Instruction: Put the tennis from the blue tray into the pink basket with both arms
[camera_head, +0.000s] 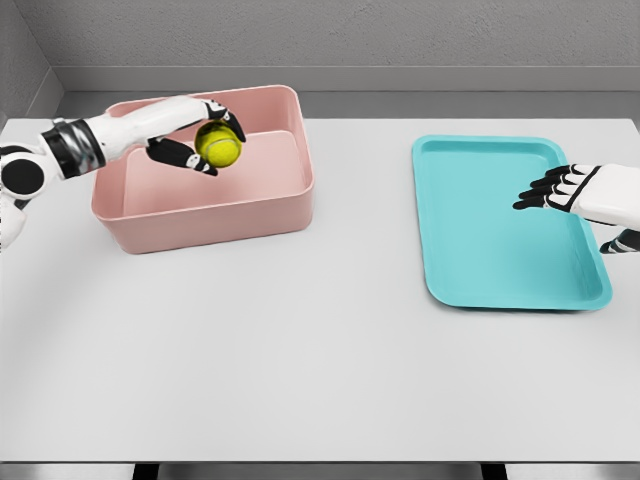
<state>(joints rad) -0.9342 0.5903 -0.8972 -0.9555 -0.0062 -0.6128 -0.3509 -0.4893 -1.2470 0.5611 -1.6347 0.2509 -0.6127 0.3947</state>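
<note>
Table: white tabletop (320, 380) is carrying both containers, well apart.
Left hand: left hand (195, 135) is gripping the tennis ball (219, 146), fingers curled around it, above the pink basket (255, 205).
Right hand: right hand (570, 190) is hovering over the blue tray (480, 250), fingers stretched flat, holding nothing.

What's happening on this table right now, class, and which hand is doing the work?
The robot's left hand grips a yellow tennis ball and holds it above the inside of the pink basket, not yet let go. The blue tray on the right side of the white table has nothing in it. The right hand hovers over the tray's right edge, fingers stretched out, holding nothing.
</note>
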